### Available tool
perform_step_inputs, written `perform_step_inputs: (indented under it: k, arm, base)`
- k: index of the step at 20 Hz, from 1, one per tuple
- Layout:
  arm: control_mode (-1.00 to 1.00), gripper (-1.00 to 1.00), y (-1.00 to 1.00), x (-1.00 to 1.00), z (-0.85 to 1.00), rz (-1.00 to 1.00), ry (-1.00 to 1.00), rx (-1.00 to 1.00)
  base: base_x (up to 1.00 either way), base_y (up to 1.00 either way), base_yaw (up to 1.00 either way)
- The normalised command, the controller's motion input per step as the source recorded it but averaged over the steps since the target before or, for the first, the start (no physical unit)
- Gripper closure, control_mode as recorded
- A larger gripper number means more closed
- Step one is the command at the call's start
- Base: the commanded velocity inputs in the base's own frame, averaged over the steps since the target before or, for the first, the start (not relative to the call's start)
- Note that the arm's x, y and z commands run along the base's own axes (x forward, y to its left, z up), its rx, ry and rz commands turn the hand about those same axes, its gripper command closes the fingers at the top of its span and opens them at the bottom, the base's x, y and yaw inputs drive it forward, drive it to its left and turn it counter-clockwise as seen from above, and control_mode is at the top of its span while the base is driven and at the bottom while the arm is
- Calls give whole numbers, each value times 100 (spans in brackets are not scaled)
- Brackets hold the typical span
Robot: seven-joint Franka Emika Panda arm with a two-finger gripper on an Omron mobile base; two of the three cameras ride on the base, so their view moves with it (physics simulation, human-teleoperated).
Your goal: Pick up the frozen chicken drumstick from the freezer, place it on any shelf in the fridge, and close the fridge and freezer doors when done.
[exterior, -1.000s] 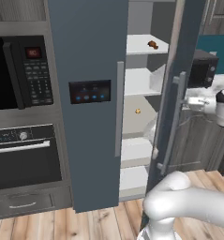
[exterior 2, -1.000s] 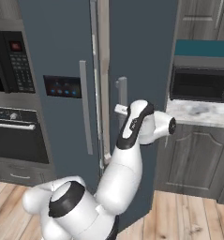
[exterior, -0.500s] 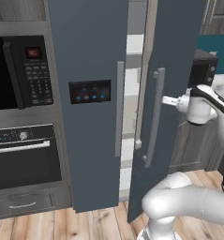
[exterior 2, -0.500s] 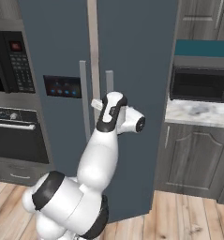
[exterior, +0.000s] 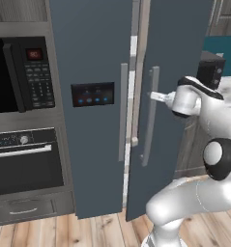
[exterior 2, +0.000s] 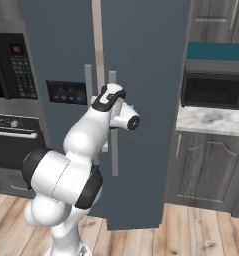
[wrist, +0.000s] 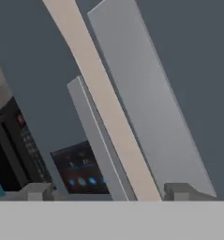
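Doors, two, tall, slate-blue, with long vertical grey bar handles. The freezer door (exterior: 90, 111), bearing a black blue-lit control panel (exterior: 93, 94), is seen shut or nearly so. The plain-fronted fridge door (exterior: 172, 96) is seen slightly ajar in the left base view; between the two doors a narrow pale strip (exterior: 134, 72) of the interior is exposed, running from 12 to 6 o'clock.

Gripper (exterior: 154, 96), two-fingered, on a white arm with dark joints, is pressed against the fridge door's grey bar handle (exterior: 151, 116), from the handle's 3 o'clock side. In the hand view both small dark finger tips (wrist: 36, 191) are set wide apart at the bottom edge, with nothing clamped between them; the jaws are read as spread.

Frozen chicken drumstick: hidden behind the doors; its location cannot be told.

Surroundings: a black built-in microwave (exterior: 20, 75) at 9 o'clock of the freezer door, a dark oven (exterior: 25, 161) below it; a second black microwave (exterior 2: 213, 90) on a marbled grey counter (exterior 2: 211, 120) at 3 o'clock of the unit.
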Motion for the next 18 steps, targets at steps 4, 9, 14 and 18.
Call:
perform_step_inputs:
  k: [4,9,14,18]
  arm:
    - [-100,-100,0,79,9,-1,0,0]
    - [-100,-100,0,81,3,-1,0,0]
    - [-100,-100,0,72,0,-1,1,0]
    - [-100,-100,0,56,0,0,0,0]
  base:
    - [0,0,0]
    - [0,0,0]
    - [0,0,0]
    - [0,0,0]
